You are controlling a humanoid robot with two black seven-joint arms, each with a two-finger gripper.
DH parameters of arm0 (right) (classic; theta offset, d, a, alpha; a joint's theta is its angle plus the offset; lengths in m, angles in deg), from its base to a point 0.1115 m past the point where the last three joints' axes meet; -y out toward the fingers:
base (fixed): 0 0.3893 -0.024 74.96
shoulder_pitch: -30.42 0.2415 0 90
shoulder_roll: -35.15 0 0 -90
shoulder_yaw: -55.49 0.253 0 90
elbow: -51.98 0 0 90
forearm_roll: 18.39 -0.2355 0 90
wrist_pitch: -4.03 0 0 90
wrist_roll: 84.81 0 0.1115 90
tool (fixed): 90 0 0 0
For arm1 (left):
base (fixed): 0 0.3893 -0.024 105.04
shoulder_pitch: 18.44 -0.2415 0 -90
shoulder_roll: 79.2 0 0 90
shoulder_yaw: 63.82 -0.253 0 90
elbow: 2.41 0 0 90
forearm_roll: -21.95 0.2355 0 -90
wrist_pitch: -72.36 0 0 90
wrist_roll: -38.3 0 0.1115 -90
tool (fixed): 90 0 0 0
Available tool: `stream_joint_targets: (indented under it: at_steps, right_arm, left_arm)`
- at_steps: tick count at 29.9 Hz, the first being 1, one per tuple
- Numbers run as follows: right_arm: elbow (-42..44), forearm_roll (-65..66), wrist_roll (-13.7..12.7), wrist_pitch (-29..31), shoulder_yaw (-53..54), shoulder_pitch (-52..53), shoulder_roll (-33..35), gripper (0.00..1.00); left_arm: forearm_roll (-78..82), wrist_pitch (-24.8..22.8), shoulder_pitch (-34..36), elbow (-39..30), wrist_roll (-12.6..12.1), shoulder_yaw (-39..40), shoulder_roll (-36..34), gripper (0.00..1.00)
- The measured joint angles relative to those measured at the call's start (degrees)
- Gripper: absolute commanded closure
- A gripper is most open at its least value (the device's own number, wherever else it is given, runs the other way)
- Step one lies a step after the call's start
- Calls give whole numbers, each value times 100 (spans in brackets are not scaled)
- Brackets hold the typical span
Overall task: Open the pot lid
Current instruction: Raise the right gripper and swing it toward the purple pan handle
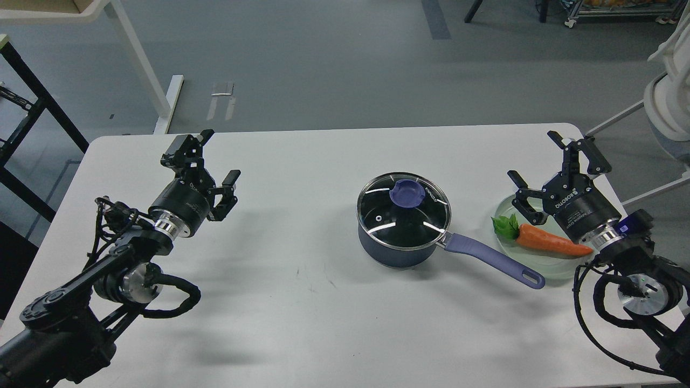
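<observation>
A dark blue pot (396, 252) stands right of the table's middle, its lavender handle (493, 260) pointing right and toward me. The clear glass lid (404, 210) rests flat on the pot, with its blue-purple knob (407, 193) on top. My left gripper (215, 159) hovers open over the left part of the table, well away from the pot, with nothing between its fingers. My right gripper (547, 161) hovers open at the right, above a plate, also holding nothing.
A pale green glass plate (504, 207) at the right holds an orange toy carrot (544, 240) with green leaves; the pot handle's end lies over its near rim. The white table (302, 302) ends close behind the grippers. Floor and table legs lie beyond.
</observation>
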Motion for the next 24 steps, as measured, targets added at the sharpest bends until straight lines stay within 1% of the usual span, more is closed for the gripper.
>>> stream_joint_targets:
  at_steps: [5, 7, 11, 14, 16, 18, 20, 24]
  right_arm:
    - [6, 0, 3, -6, -1, 0, -7, 0]
    - [2, 0, 7, -12, -22, -4, 18, 0]
    - [-74, 2, 75, -37, -30, -58, 216, 0]
    - [-318, 28, 295, -123, -36, -111, 720, 0]
    - [-641, 137, 377, -162, -38, -198, 1148, 0]
    - [-1050, 386, 396, -186, -24, -272, 1558, 0]
    - [-1521, 831, 404, -224, 40, -305, 1976, 0]
    - [-2196, 1882, 407, -394, 292, -302, 2509, 0]
  left_arm:
    - [11, 22, -8, -12, 21, 16, -27, 1]
    - [13, 27, -8, -11, -16, 16, -48, 1]
    - [-37, -23, -9, 22, -26, 16, -100, 1]
    - [-59, -41, -2, 34, 22, 11, -102, 1]
    - [-64, -49, 33, 33, 48, 9, -87, 1]
    - [-65, -52, 50, 33, 106, 8, -76, 1]
    - [-65, -53, 56, 29, 243, 8, -68, 1]
    - [-65, -55, 60, 20, 480, -2, -66, 1]
